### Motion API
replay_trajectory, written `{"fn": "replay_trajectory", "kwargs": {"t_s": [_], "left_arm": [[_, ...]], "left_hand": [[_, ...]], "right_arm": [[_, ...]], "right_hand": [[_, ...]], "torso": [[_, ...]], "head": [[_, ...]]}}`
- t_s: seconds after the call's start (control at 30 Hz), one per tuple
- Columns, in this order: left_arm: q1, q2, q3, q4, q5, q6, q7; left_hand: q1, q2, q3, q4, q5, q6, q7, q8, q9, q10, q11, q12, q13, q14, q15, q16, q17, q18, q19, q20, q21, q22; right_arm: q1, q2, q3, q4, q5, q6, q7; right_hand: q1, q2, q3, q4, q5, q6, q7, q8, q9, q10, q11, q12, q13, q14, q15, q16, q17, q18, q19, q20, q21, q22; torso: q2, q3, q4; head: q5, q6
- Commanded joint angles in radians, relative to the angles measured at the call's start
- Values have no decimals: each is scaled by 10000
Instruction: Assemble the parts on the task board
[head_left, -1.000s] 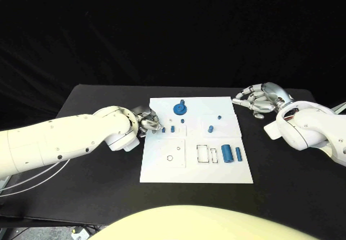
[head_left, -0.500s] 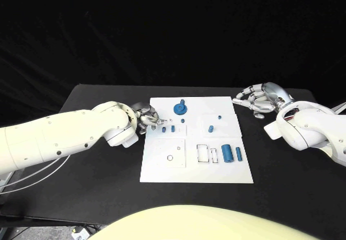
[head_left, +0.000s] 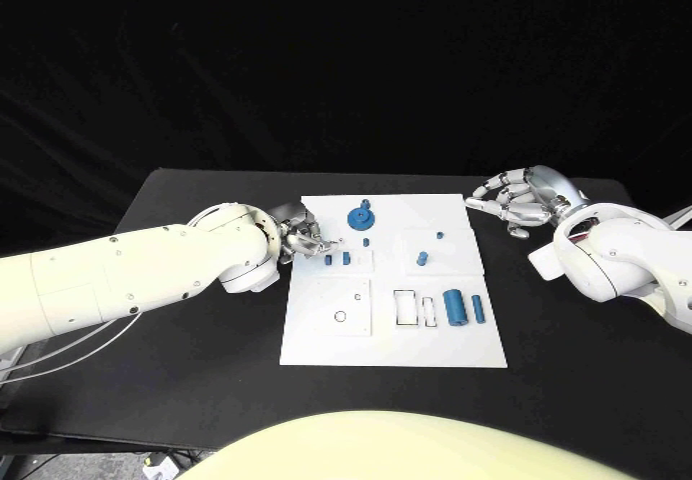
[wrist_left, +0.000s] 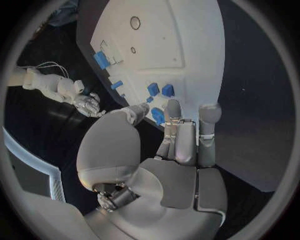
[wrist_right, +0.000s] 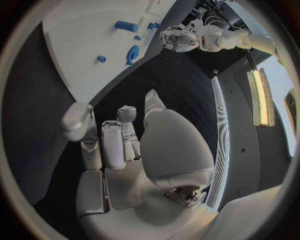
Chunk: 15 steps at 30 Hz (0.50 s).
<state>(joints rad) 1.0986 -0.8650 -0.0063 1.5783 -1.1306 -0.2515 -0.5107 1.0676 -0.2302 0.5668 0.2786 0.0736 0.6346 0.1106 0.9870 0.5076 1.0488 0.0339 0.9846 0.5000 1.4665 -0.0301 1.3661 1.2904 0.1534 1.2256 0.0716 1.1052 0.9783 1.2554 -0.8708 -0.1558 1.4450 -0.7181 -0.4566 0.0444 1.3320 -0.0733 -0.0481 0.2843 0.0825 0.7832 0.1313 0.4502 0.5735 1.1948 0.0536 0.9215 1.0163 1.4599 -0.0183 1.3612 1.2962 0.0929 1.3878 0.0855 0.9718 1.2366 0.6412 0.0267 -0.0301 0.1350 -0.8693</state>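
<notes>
The left hand (head_left: 300, 238) had crept a bit further in over the last second, its fingers already over the left edge of the white board (head_left: 325, 335), fingertips now over the board's upper left part. In the left wrist view its fingers (wrist_left: 173, 112) were stretched out fairly close together, with one small blue piece (wrist_left: 157, 116) right at the tips. Touching it or pinching it? Honestly couldn't tell, the fingers hid the contact. Two more little blue blocks (wrist_left: 160, 90) sat just beyond it on the board.

The right hand (head_left: 519, 203) hadn't budged in that second. It hung over the black table (head_left: 188, 210) just off the board's upper right corner, fingers loosely curled and apart, nothing in them as far as the right wrist view showed.

Nothing on the board itself looked moved either:

- the round blue knob thing (head_left: 359, 216) sat near the top middle
- the fat blue cylinder (head_left: 453, 306) and the thin blue rod (head_left: 477, 308) lay side by side at centre right, next to the rectangular slots (head_left: 407, 308)
- a small blue peg (head_left: 421, 258) sat right of centre

So my read – the only real change was the left hand closing in on those small pieces at the upper left, probably going for a pick. The assembly looked barely started, since the big parts were lying loose beside their slots and not in them
</notes>
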Motion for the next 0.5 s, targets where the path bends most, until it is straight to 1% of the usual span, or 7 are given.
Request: {"fn": "replay_trajectory", "kwargs": {"t_s": [0.03,0.27,0.37,0.5], "left_arm": [[-7,79,-9,-58,-153,-44,-20],[-12,202,-53,-196,-139,258,-81],[-13,227,-77,-263,-148,413,-116],[-13,240,-98,-324,-158,604,-147]], "left_hand": [[76,7,-583,96,172,90,0,-125,-106,-209,25,149,-75,-15,23,-75,8,-173,9,28,-141,-57],[127,94,-835,124,178,200,-47,3,-91,-181,-11,179,-81,-2,-4,-54,25,-177,31,10,-122,-32],[32,165,-1062,143,180,215,-68,62,-92,-188,-27,184,-91,-3,-19,-50,24,-174,21,-2,-138,-48],[10,207,-1119,140,193,222,-75,84,-91,-193,-32,185,-94,-6,-22,-52,20,-175,22,-5,-137,-45]], "right_arm": [[-5,6,1,12,-19,4,15],[-5,18,1,10,-20,7,12],[-5,16,1,8,-22,5,8],[-5,14,1,7,-26,4,4]], "right_hand": [[-2,478,-416,17,-80,58,-21,-187,146,-88,-62,8,-57,471,-84,-79,292,162,77,-85,-172,-59],[2,489,-445,20,-81,61,-21,-194,150,-94,-63,5,-78,470,-85,-97,284,167,76,-87,-211,-72],[2,489,-445,20,-81,61,-21,-194,150,-94,-63,5,-78,470,-85,-97,284,167,76,-87,-211,-72],[2,489,-445,20,-81,61,-21,-194,150,-94,-63,5,-78,470,-85,-97,284,167,76,-87,-211,-72]], "torso": [[5,0,-9],[-2,4,-4],[-5,7,1],[-14,5,0]], "head": [[-3,-9],[-6,-34],[-13,-34],[-6,-34]]}}
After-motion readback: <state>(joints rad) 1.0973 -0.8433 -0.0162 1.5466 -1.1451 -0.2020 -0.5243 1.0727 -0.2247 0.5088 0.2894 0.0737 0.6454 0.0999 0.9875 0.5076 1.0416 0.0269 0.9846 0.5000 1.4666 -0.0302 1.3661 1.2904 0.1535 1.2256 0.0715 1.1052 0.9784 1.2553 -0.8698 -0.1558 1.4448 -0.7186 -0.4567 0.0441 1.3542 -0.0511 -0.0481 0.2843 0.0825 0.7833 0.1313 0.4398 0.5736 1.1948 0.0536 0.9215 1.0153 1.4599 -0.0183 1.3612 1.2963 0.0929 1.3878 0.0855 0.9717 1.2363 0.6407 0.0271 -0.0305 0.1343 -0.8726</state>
